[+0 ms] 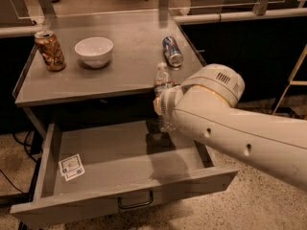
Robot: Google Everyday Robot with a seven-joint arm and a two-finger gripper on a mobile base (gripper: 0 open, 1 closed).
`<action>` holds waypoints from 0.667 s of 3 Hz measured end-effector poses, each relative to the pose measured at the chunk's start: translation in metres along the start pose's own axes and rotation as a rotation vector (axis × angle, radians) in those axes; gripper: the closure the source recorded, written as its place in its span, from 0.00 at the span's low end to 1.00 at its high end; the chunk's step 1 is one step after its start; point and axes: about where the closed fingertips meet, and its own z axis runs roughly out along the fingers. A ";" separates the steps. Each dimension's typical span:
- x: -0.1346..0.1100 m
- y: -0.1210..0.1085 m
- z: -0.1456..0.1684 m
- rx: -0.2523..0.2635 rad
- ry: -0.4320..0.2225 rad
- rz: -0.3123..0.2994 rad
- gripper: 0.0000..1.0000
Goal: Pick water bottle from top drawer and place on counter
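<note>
One bottle (163, 83), upright, at the tip of the arm (230, 123) over the open drawer (120, 152).

The pincer (161, 108) sits against the bottle's middle, on its right side. The bottle has risen with the arm, so it is gripped. The bottle's long axis runs straight up, cap uppermost. Below the bottle is the drawer's back right corner, and directly behind it is the front edge of the worktop (120, 75). By that, the coming move is probably up and back, keeping the bottle vertical. A can (171, 51) lying on its side just behind the bottle narrows the landing place.
</note>
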 end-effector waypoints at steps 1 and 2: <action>-0.029 -0.009 -0.002 0.021 -0.069 0.009 1.00; -0.031 -0.010 -0.002 0.026 -0.074 0.002 1.00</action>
